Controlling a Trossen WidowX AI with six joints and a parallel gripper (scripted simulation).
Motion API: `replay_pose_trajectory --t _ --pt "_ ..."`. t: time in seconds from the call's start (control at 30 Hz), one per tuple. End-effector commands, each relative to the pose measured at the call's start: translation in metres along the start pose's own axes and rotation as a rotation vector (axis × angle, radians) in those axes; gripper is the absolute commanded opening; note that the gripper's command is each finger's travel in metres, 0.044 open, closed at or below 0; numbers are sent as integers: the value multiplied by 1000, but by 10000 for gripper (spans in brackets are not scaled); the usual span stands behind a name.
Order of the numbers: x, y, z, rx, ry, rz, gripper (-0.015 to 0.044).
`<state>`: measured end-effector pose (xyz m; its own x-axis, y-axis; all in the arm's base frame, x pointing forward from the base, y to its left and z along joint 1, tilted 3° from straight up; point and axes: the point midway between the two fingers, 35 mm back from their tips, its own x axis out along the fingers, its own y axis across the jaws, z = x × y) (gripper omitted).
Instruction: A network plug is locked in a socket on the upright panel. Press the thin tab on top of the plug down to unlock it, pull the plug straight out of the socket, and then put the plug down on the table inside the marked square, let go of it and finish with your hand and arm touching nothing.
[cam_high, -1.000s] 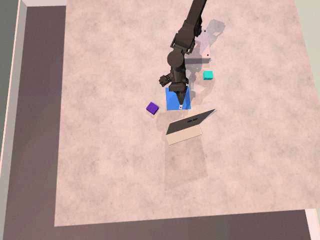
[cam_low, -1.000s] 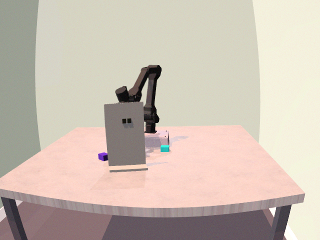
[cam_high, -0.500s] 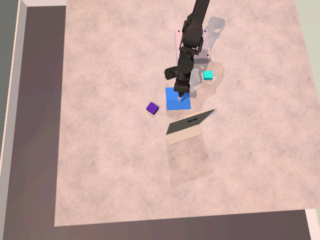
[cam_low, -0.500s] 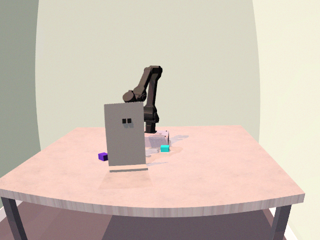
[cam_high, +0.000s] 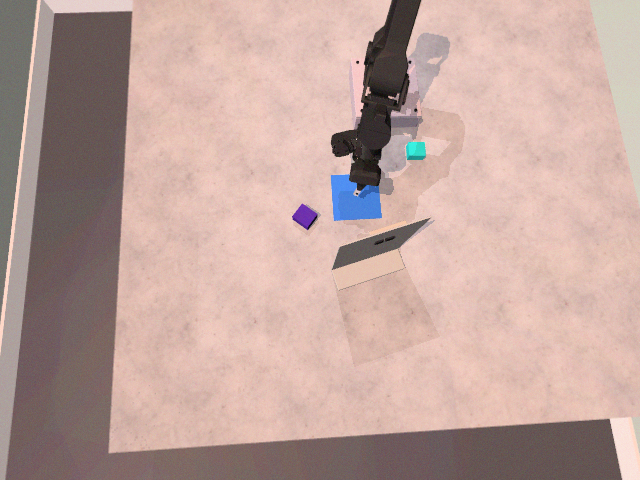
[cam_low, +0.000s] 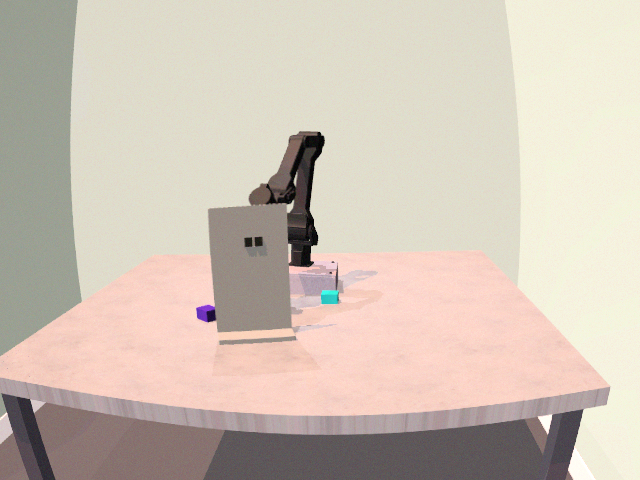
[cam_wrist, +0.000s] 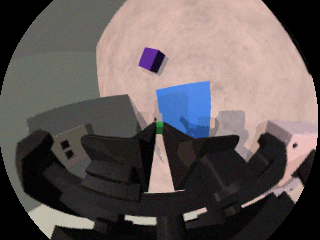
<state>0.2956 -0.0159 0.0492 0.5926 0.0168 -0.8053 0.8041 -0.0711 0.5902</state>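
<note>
Top view: your black parallel-jaw gripper (cam_high: 357, 193) is clenched on the small pale network plug (cam_high: 356, 193). It's over the flat blue marked square (cam_high: 356, 206), w/ the upright grey panel (cam_high: 379, 242) nearby.

A pale pinkish, mottled table top (cam_low: 439, 330) with a light wood-grain edge stands on dark grey legs (cam_low: 23, 439) (two show, at the lower corners). Behind it rises a cream wall (cam_low: 413, 103), grey-green at far left. The floor (cam_high: 67, 206) below is dark brownish-grey, edged by a pale baseboard (cam_high: 23, 180).
</note>
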Motion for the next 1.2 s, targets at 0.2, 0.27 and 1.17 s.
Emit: replay_pose_trajectory --t 0.2,0.27,1.17 --pt "12 -10 1 -5 -4 -13 0" --pt "15 -12 1 -5 -4 -13 0" --pt "41 -32 1 -3 -1 -15 0"
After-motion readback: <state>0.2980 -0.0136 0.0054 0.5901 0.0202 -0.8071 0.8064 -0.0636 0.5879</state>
